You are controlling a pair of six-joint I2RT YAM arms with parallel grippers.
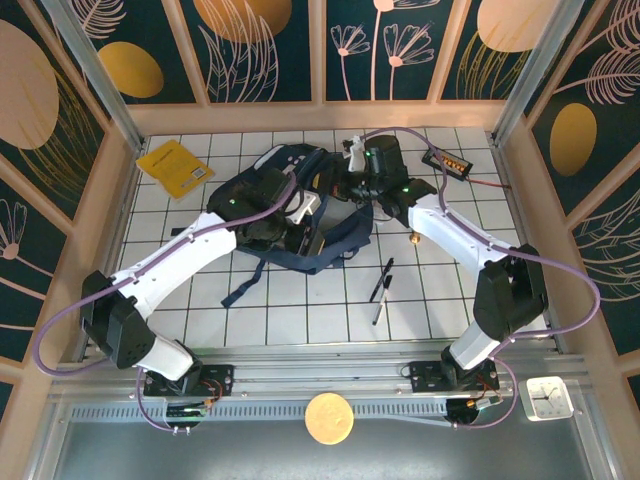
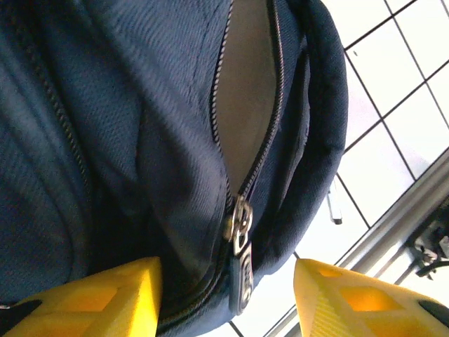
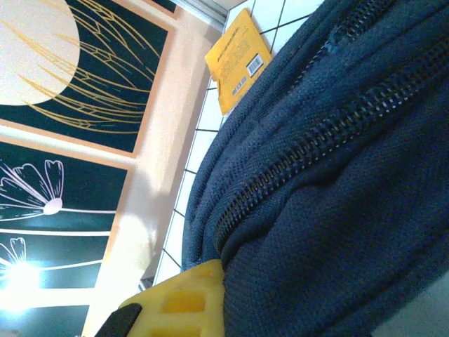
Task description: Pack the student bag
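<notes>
Straddling the metal zipper pull point(image 2: 240, 239), the left gripper point(image 2: 226, 281) stands spread; the right gripper point(image 3: 200, 288), pressed together, touches the coarse navy weave of the student bag point(image 3: 337, 210).

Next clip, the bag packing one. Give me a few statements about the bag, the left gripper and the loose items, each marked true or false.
1. The student bag has its zipper partly open, with grey lining showing. True.
2. The left gripper is clamped on the zipper pull. False: its jaws stand apart, with the pull hanging between them untouched.
3. The yellow book is inside the bag. False: it lies on the table, to the far left of the bag.
4. Pens lie on the table outside the bag. True.
</notes>
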